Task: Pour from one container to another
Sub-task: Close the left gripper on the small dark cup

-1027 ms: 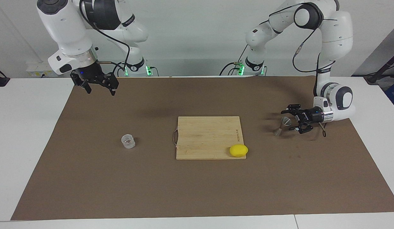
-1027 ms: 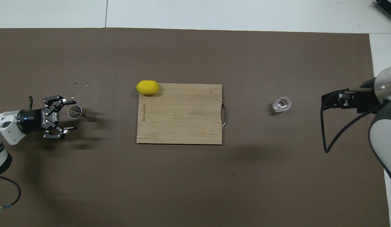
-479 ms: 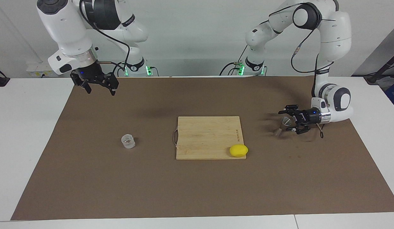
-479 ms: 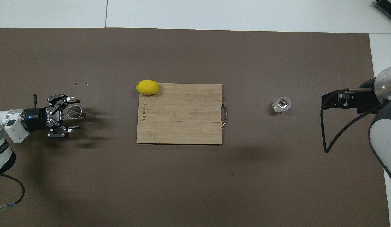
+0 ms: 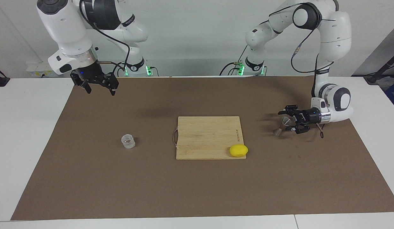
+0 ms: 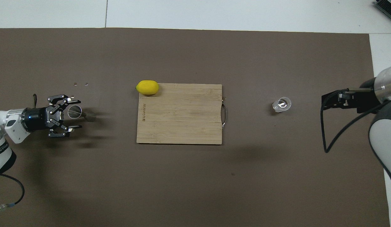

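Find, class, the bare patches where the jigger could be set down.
Free: the cutting board apart from the lemon at its corner; the brown mat on the board's side away from the robots; the mat between board and glass tumbler. Crowded: around the jigger, where the left hand sits.

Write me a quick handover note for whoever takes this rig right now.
Left claw: around the jigger at the left arm's end of the mat, closing; grip not confirmed.
Right claw: open, waiting in the air over the mat at the right arm's end.
Glass: on the mat, untouched.
Lemon: on the board's corner.
Done: nothing poured.
Left: secure the jigger, pick up the glass, pour.
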Controlling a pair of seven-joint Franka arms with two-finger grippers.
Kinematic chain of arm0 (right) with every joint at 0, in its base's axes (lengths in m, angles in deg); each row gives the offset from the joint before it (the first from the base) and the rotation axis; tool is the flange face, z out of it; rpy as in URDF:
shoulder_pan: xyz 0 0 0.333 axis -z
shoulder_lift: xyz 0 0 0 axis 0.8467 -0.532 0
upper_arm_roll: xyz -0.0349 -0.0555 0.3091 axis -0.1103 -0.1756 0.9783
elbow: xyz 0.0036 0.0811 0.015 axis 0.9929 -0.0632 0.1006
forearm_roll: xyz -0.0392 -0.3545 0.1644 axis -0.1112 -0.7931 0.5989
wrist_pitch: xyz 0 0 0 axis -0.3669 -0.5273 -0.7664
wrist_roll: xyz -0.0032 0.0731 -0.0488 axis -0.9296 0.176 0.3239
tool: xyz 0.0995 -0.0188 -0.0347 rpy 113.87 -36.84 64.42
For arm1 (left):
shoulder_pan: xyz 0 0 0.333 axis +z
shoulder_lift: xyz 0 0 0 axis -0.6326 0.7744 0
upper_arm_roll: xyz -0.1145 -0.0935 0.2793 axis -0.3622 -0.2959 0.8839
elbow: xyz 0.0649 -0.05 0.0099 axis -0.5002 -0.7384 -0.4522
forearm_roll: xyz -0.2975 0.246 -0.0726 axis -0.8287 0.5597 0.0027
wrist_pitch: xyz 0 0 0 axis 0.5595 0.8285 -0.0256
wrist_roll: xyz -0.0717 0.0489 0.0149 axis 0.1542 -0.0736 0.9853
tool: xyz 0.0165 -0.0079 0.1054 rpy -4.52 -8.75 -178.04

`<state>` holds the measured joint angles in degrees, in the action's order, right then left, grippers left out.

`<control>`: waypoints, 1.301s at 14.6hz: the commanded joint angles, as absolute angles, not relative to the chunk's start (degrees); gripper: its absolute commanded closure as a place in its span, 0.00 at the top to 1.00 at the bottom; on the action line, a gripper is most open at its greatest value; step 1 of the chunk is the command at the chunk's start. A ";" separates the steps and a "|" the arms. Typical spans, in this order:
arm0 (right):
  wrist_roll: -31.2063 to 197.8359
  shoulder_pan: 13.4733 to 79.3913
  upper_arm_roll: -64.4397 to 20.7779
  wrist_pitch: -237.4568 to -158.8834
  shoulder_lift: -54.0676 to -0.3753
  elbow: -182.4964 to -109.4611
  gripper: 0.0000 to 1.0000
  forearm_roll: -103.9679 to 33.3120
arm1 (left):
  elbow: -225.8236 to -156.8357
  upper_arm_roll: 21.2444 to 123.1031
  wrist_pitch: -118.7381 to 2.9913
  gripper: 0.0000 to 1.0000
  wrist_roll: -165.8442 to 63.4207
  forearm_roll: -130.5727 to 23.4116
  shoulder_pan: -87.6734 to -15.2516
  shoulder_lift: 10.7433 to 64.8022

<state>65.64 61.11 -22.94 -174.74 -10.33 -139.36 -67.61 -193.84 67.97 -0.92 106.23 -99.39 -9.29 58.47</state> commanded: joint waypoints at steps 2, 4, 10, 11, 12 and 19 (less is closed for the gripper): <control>65.47 61.72 -22.62 -175.14 -8.98 -140.84 1.00 -67.68 | -194.28 68.70 -0.88 0.74 107.41 -100.51 -9.63 58.12; 65.47 61.72 -22.62 -175.14 -8.98 -140.75 1.00 -67.68 | -194.19 68.70 -1.14 0.59 107.41 -100.51 -9.54 58.12; 65.38 61.81 -22.70 -175.14 -9.07 -140.66 1.00 -67.68 | -194.19 68.70 -1.49 0.00 107.41 -100.51 -9.54 58.12; 65.38 61.81 -22.70 -175.23 -9.15 -140.49 1.00 -67.68 | -194.10 68.70 -1.49 0.00 107.41 -100.51 -9.54 58.12; 65.47 61.81 -22.70 -175.23 -9.16 -140.40 1.00 -67.68 | -194.02 68.70 -1.49 0.00 107.32 -100.51 -9.63 58.12; 65.39 61.81 -22.70 -175.23 -9.24 -140.40 1.00 -67.68 | -194.19 68.61 -1.49 0.00 99.94 -100.95 -11.82 54.88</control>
<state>65.64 61.19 -22.90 -174.74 -10.30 -139.35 -67.61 -193.36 67.98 -0.99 102.20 -99.56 -10.33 57.73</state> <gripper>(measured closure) 0.000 0.498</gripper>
